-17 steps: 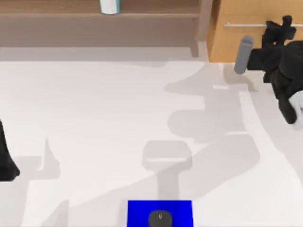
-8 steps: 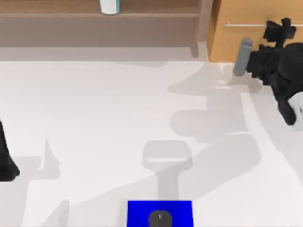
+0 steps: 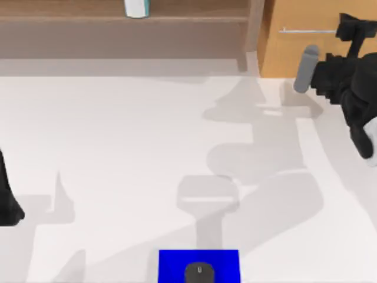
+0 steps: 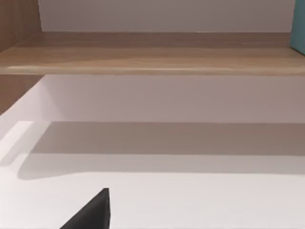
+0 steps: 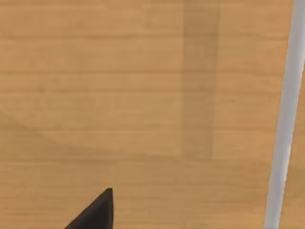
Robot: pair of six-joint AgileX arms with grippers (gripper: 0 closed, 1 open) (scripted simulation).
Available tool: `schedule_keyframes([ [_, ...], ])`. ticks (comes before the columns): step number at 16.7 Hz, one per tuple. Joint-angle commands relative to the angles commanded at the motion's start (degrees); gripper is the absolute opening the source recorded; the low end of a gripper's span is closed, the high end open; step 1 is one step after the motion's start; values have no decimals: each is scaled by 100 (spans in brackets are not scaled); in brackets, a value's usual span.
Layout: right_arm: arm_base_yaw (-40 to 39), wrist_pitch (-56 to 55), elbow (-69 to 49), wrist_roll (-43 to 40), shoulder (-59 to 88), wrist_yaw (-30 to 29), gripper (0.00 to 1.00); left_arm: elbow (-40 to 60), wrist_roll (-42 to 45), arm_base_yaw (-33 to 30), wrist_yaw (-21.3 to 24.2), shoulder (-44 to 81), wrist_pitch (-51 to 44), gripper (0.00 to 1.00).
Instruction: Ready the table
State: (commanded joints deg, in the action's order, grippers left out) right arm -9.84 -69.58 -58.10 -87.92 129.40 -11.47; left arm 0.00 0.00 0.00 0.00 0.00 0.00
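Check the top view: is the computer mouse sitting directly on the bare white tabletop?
No. The dark mouse rests on a blue mat, which lies on the white table at its near edge.

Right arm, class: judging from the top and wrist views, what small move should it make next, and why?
Probably ease the right tool the last bit forward onto the metal bar handle of the drawer cabinet. The top view puts it at the handle, and the right wrist view faces the cabinet front with the bar close by.
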Motion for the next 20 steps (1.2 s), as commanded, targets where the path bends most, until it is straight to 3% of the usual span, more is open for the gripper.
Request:
schedule_keyframes([
  [15,-139,-374,726,18,-171,-130,100,0,0,0,0,0,0,100],
  [20,-1171,-154,441,1011,-310,-619,100,0,0,0,0,0,0,100],
])
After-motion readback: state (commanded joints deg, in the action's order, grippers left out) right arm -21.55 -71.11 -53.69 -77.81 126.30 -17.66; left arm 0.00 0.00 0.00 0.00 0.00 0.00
